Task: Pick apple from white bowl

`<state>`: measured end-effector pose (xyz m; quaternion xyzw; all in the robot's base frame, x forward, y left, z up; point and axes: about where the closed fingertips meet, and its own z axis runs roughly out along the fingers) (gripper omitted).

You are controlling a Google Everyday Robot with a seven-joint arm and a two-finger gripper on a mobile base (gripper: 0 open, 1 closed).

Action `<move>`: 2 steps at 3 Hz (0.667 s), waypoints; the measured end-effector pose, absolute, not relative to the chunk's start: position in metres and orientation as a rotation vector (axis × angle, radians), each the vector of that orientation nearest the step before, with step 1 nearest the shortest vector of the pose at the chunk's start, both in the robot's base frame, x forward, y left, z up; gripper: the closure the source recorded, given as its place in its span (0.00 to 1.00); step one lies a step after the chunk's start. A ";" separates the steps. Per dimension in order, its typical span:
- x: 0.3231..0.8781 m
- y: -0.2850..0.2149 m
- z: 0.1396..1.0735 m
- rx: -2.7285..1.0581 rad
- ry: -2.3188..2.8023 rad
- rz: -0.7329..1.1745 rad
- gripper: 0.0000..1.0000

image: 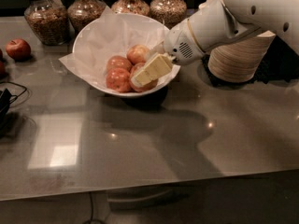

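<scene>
The white bowl (93, 41), lined with crumpled white paper, stands at the back middle of the table. Several apples lie in it. The apple (138, 53), pale yellow-orange with a light blush, lies at the back of the group. Two redder apples (117, 79) lie to its left and front. My gripper (145, 73) reaches into the bowl from the right, over the bowl's right rim. It sits just in front of the apple and covers most of another reddish apple (141, 86).
Two dark red apples lie on the table at the far left. Several glass jars (44, 18) stand along the back edge. A stack of beige bowls (238, 55) stands at the right, behind my arm. Black cables (7, 101) lie at the left edge.
</scene>
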<state>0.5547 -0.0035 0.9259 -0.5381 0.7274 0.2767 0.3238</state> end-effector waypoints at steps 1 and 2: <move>0.555 -0.003 0.922 -1.412 1.916 0.730 0.31; 0.566 0.002 0.909 -1.425 1.930 0.746 0.30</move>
